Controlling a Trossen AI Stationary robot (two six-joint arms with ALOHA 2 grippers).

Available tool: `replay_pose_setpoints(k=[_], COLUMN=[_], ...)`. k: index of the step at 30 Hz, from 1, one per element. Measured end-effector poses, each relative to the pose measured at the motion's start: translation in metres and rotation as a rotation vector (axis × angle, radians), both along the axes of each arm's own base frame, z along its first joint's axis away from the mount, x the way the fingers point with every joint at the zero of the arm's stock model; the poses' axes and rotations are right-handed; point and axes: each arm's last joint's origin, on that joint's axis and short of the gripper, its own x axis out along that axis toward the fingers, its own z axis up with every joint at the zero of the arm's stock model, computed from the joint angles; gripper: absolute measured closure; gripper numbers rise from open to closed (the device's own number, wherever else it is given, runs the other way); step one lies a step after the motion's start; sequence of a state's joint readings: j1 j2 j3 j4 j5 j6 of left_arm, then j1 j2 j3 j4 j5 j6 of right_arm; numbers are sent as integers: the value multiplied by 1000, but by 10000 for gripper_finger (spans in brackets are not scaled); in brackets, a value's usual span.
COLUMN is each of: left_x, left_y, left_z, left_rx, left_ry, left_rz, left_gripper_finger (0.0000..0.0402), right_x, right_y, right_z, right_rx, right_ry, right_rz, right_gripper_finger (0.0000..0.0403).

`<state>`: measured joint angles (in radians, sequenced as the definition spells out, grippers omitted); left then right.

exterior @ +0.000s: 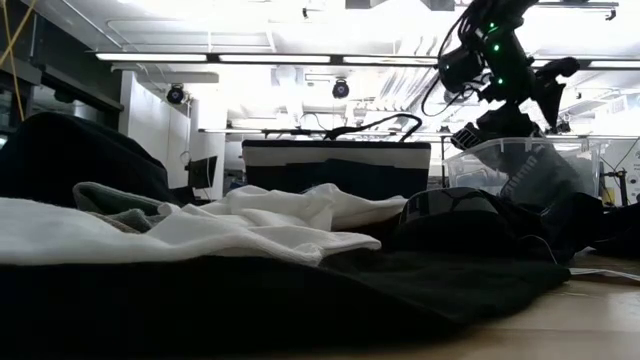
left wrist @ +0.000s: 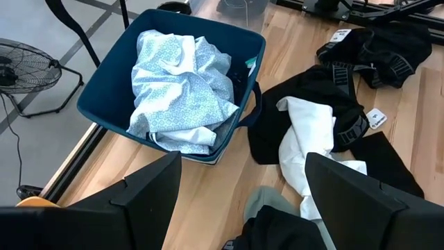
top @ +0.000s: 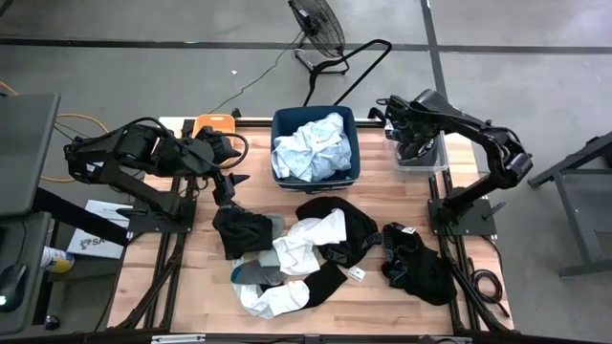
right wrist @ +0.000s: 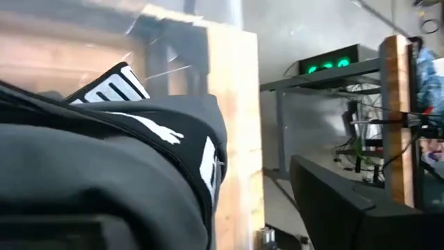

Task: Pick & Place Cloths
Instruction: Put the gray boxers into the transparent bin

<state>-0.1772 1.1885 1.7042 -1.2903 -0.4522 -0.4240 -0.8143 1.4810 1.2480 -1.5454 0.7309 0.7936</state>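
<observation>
Left gripper: fingers spread apart, nothing between them, poised high above a black cloth at the left end of the heap.
Orange bin: at the far edge, partly hidden by the left arm.
Box: beside the table's left side; dark print on it, too small to read.
Navy bin: far centre, holding a pale blue patterned cloth.
Heap on the table: black cloths mixed with a white cloth and a grey-green piece, in front of the navy bin.
Labels: a small white tag lies on the wood beside the heap; its writing cannot be read.
Black cloth with white-striped band: right part of the table.
Clear bin: far right corner, a dark garment inside; white logo and band lettering visible, not legible.
Right gripper: over the clear bin, fingers apart, gripping nothing.
</observation>
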Motion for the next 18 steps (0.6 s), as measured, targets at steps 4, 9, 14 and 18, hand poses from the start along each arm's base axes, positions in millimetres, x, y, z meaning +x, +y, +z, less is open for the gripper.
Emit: replay_pose_setpoints(k=[4, 9, 14, 18], left_x=[0, 0, 0, 0], left_y=[0, 0, 0, 0], left_z=[0, 0, 0, 0], left_rx=[0, 0, 0, -1], left_ry=[0, 0, -1, -2], left_rz=[0, 0, 0, 1], left_gripper_finger=[103, 103, 103, 103], right_x=[-5, -13, -21, -22], right_y=[9, 21, 32, 37], right_z=[11, 25, 36, 42], right_rx=[-53, -95, -112, -86], right_ry=[-44, -137, -271, -393], right_rz=[-3, -19, -50, -31], right_gripper_finger=[165, 168, 170, 170])
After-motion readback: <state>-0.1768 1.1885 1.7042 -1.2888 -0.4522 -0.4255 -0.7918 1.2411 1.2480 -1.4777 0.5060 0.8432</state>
